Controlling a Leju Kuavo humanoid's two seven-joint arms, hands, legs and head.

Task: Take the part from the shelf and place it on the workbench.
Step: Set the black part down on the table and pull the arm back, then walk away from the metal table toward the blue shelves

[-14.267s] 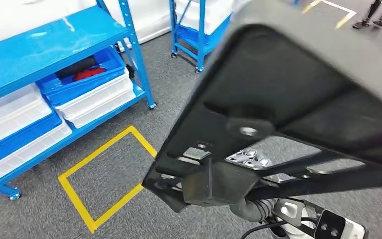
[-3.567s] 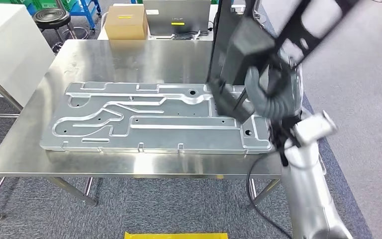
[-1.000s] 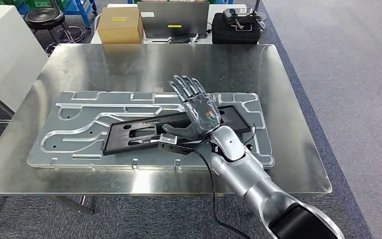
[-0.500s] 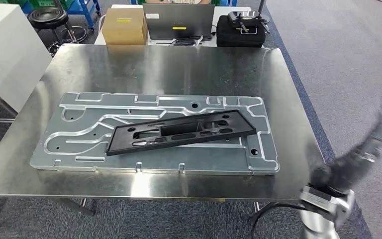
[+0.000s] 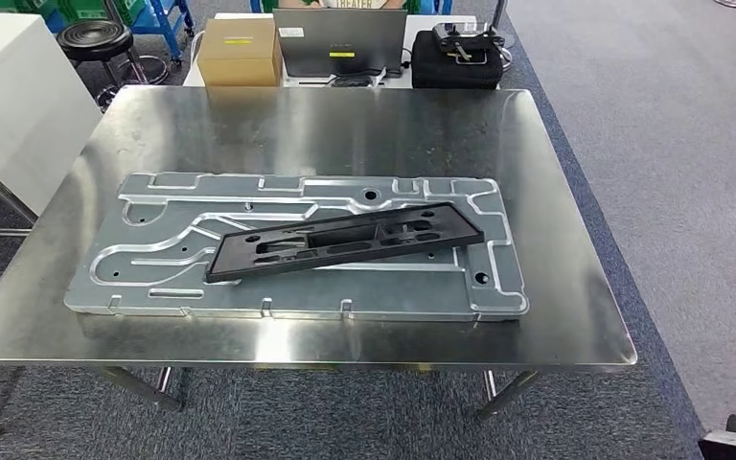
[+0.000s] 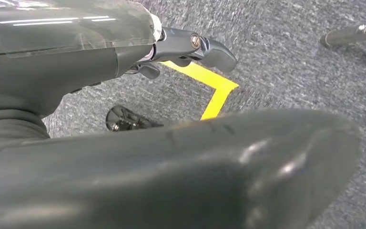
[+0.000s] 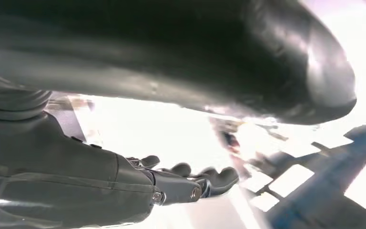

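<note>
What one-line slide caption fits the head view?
Black part lies diagonally on the grey metal plate atop the steel workbench.

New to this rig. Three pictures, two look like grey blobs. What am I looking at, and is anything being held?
It is a two-legged humanoid with two arms, each ending in a robot hand. The wide picture comes from a camera high on its body, looking down at a steel workbench. On it lies a large grey metal plate with grooves, and slanted across that plate a long black part, the piece it had to bring. Behind the bench stand a cardboard box, a laptop and a black case.

The two blurry pictures come from cameras at the wrists, close behind each hand. The left robot hand hangs above grey carpet with yellow tape. The right robot hand shows against a washed-out background. Both look empty, with fingers loosely extended.
</note>
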